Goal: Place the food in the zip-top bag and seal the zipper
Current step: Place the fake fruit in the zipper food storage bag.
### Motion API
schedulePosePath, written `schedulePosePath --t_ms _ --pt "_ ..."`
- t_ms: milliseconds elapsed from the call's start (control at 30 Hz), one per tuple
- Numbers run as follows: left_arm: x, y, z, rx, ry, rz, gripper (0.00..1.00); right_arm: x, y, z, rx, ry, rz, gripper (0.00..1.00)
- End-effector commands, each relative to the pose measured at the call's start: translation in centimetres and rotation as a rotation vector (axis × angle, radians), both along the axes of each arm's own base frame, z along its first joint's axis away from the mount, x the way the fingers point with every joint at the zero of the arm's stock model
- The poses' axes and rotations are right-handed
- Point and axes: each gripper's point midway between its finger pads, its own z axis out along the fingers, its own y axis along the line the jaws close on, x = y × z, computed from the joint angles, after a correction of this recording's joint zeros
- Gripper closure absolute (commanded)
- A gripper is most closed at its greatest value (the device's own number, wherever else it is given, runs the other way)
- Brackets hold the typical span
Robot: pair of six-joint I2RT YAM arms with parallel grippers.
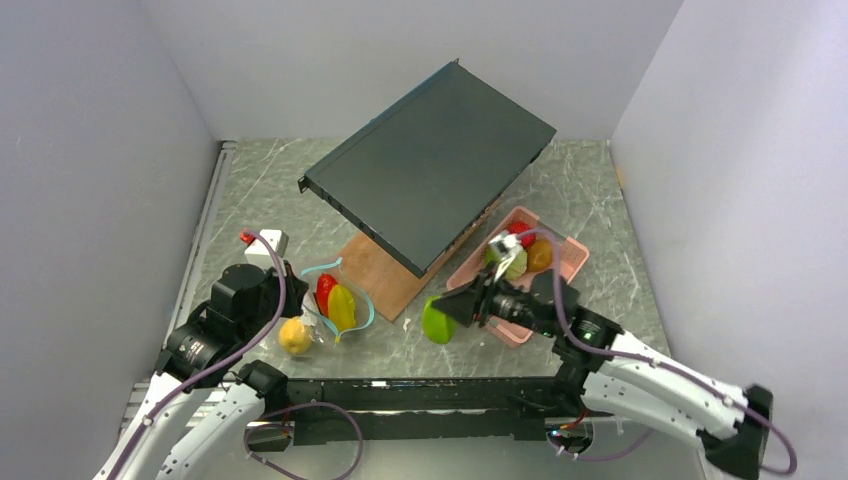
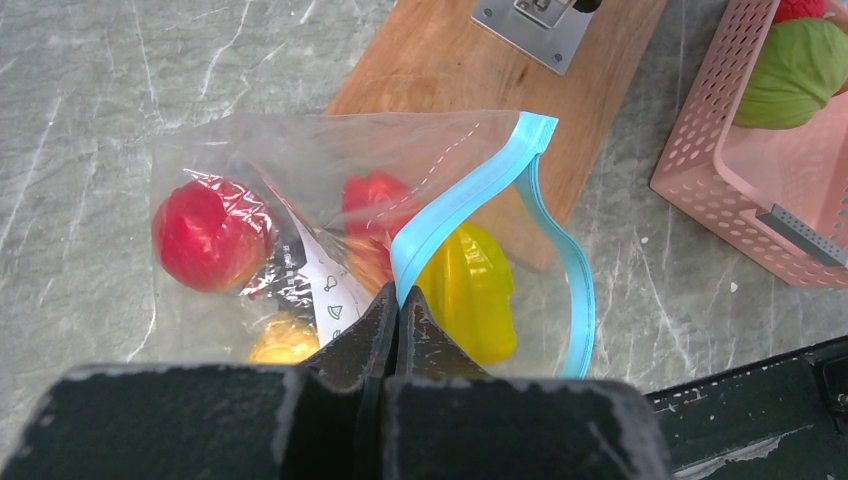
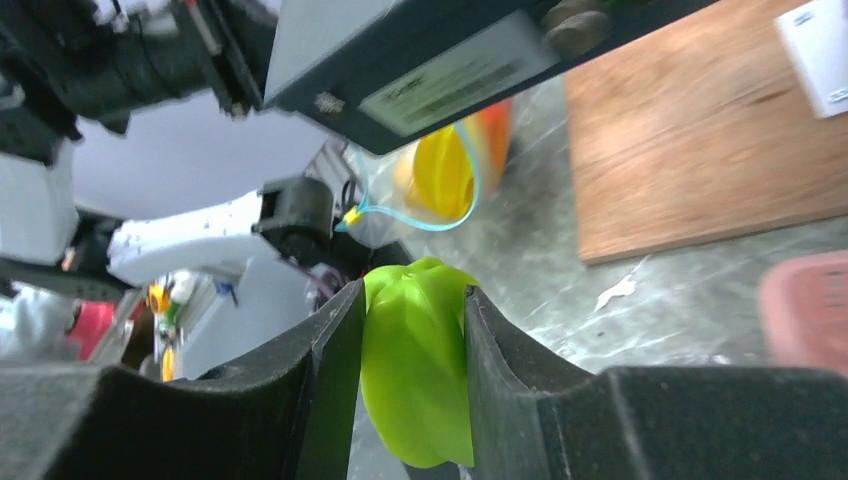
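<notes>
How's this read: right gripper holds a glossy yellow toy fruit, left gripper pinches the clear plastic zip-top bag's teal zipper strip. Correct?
No: the glossy toy fruit in the right gripper is green, not yellow; the right wrist view shows it. The left gripper does pinch the teal zipper strip of the clear plastic zip-top bag.

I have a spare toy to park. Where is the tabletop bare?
Bare marble lies far left, between the dark panel and the left wall, and behind the pink tray. Crowded: near the zip-top bag and wooden board.
</notes>
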Motion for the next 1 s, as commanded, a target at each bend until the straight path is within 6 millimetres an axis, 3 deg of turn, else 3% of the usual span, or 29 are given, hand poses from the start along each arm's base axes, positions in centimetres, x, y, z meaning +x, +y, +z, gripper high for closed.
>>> schedulePosePath --t_ms 0,133,300,500,733,967 --pt "0.5 -0.3 0.9 -0.024 -0.038 0.006 1.00 -1.2 4.1 1.9 0.033 -0.057 0.003 0.88" --pt "0.5 -0.2 0.8 -0.020 -0.034 0.009 1.00 -5.4 9.0 2.7 -0.037 -0.140 0.115 0.88" --pt "0.5 -0.3 0.9 -0.024 -0.039 0.003 1.00 -7.2 13.8 4.9 -0.091 -0.240 0.161 0.88" --pt "0.1 -0.1 1.7 -0.045 -0.078 -0.001 1.00 -3.8 15.6 7.1 -0.163 -0.310 -0.015 0.88" --pt "-0.7 0.2 3.0 -0.081 -0.146 -0.004 1.00 -0.6 16.8 8.0 -0.211 -0.326 -0.196 0.86" --pt "-1.4 0.5 3.9 -0.112 -0.199 -0.011 1.00 1.7 18.7 5.5 -0.231 -0.239 -0.301 0.84"
